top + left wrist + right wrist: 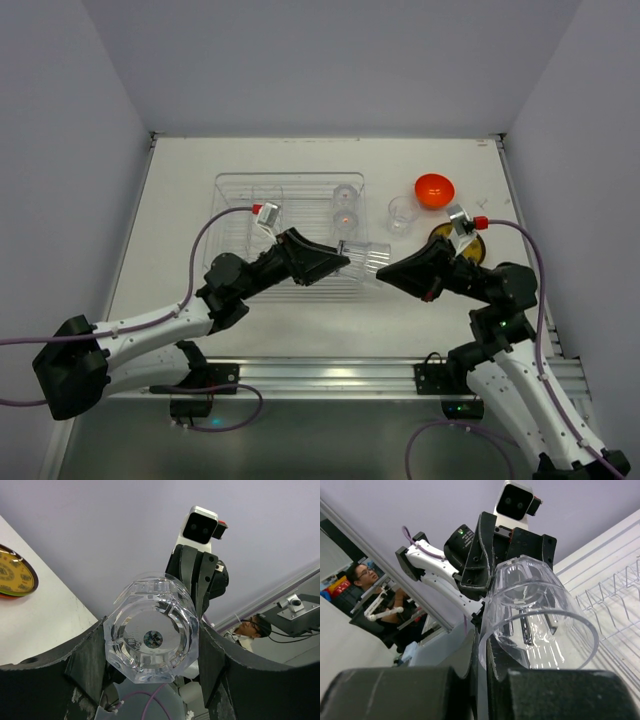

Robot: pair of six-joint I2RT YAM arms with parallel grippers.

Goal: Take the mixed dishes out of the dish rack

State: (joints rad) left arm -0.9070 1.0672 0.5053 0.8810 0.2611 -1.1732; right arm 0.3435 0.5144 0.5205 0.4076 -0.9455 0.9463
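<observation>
clear glass [366,258] is up in the air between the two arms, over the near right corner of the dish rack [225,185]. it lies on its side, with its long axis left-right across the counter [180,200]. the base points at the left arm and the open mouth at the right arm. left gripper [343,262] clamps the thick base end; the left wrist view shows the base sitting square between its fingers [85,655]. right gripper [388,270] is pinched closed on the thin wall at the rim, which seems to run down between its two fingers. so both grippers hold the one glass, tips facing each other along its axis. judgement: this is a hand-over to the right arm. the next move calls for the left jaws to let go, then a pull rightward along the axis, toward the standing glass [402,213] and orange bowl [434,190]. risk: the glass may swing about the rim pinch once its base is freed.
</observation>
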